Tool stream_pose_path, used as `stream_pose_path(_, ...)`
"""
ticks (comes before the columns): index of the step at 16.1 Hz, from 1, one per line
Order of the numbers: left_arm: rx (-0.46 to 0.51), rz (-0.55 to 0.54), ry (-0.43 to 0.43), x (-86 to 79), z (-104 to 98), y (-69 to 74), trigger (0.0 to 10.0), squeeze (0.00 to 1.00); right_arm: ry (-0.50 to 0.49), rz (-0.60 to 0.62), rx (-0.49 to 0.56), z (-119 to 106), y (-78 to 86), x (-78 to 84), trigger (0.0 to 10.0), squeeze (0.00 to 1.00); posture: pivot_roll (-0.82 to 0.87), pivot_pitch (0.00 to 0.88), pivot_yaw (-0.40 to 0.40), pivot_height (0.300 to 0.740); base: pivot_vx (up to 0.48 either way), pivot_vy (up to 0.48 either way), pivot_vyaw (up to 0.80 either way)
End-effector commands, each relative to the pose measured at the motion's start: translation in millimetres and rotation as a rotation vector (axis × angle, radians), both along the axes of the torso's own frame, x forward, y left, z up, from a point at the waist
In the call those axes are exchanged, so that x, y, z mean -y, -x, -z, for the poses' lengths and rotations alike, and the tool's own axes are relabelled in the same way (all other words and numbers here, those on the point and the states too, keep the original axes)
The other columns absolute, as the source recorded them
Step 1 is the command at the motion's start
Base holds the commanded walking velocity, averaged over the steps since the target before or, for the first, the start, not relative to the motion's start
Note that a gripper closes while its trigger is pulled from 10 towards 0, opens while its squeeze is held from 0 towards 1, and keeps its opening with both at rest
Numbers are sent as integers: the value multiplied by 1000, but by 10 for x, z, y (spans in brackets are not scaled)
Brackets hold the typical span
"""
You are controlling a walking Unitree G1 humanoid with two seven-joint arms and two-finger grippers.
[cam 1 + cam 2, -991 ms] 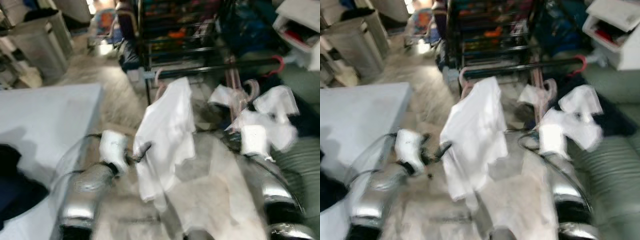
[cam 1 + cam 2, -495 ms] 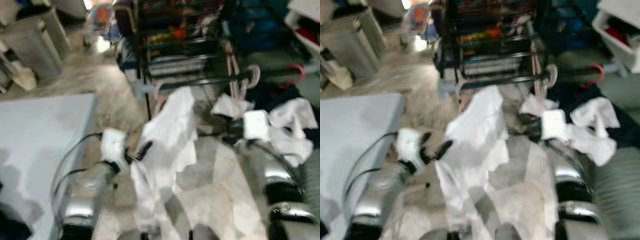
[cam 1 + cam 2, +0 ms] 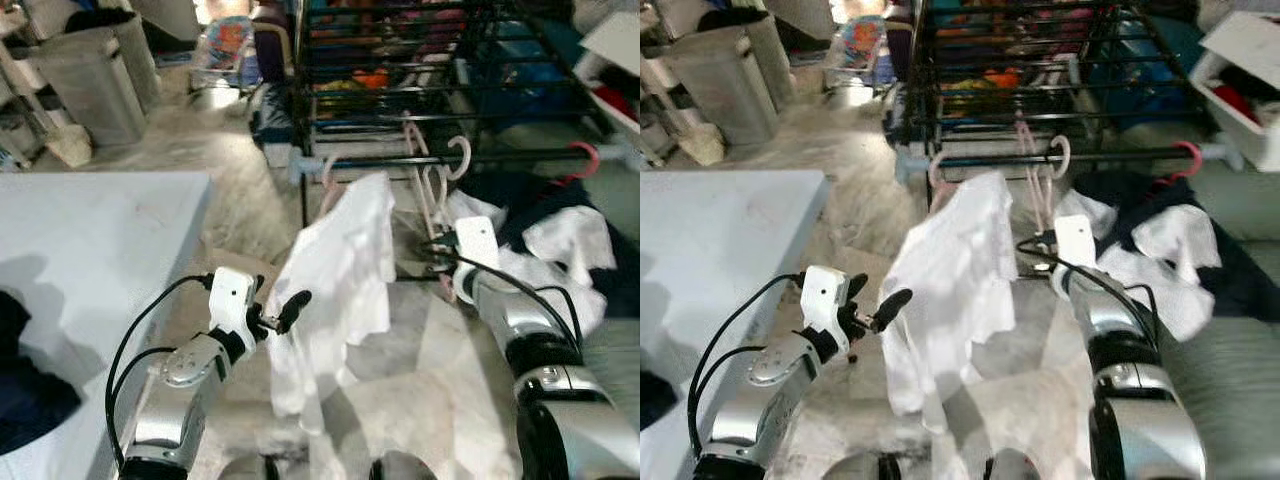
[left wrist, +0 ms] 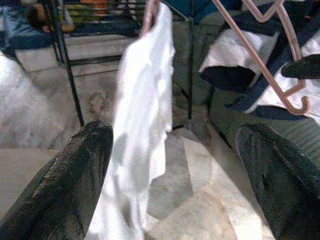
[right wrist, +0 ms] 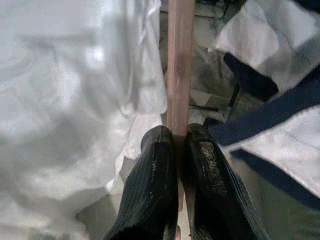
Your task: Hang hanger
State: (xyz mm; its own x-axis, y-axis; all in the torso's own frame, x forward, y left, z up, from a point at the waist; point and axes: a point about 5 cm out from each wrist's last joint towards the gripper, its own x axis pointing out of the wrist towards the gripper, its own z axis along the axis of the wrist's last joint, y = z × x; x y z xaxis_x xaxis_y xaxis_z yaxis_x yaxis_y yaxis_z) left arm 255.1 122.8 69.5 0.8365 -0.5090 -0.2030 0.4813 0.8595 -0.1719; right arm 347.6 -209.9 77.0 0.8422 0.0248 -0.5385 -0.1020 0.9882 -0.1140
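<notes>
Leftmost, a pale blue table (image 3: 100, 230) carried a dark garment (image 3: 25, 370) at its near edge, with a grey bin (image 3: 95, 85) standing on the marble floor (image 3: 230, 190) beyond it.

Next, the left gripper (image 3: 275, 312) was held just beside the white shirt (image 3: 335, 290), its two black fingers (image 4: 65, 185) spread wide with nothing between them. In the left wrist view the shirt hung between and beyond the fingertips, apart from both.

Centre: the white shirt drooped from a pink hanger whose hook (image 3: 328, 168) sat over the front rail (image 3: 440, 157) of a black drying rack (image 3: 420, 70). Coloured clothing lay on the rack's rear bars, too blurred to itemise.

Right of the shirt, a single further pink hanger was held up at the same rail. The right gripper (image 3: 437, 255) was held low there, its fingers (image 5: 155, 190) pressed together on the straight bar of this hanger (image 5: 180, 65). That hanger's upper end appeared to reach the rail, though the hook itself could not be followed with certainty.

Far right: a heap of white and navy laundry (image 3: 560, 240) lay against a grey-green sofa (image 3: 1240, 400), and a red hook (image 3: 590, 160) sat at the rail's end. A white box (image 3: 1245, 60) stood behind.
</notes>
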Motion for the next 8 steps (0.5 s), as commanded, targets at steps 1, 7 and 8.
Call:
stream_pose_path(1,17,6,-13,-2,-50,5,10000,0,0,-26,-1,-42,-55,-51,10000,0,-58,60,37,740,0,0,0)
stream_pose_path(7,23,-1,-3,-33,-81,64,10000,0,-2,1,14,-188,-186,11,10000,0,-44,79,33,740,0,0,0)
stream_pose_path(8,21,-2,-1,-40,-83,66,10000,0,6,-2,16,-189,-190,10,10000,0,-44,79,33,740,0,0,0)
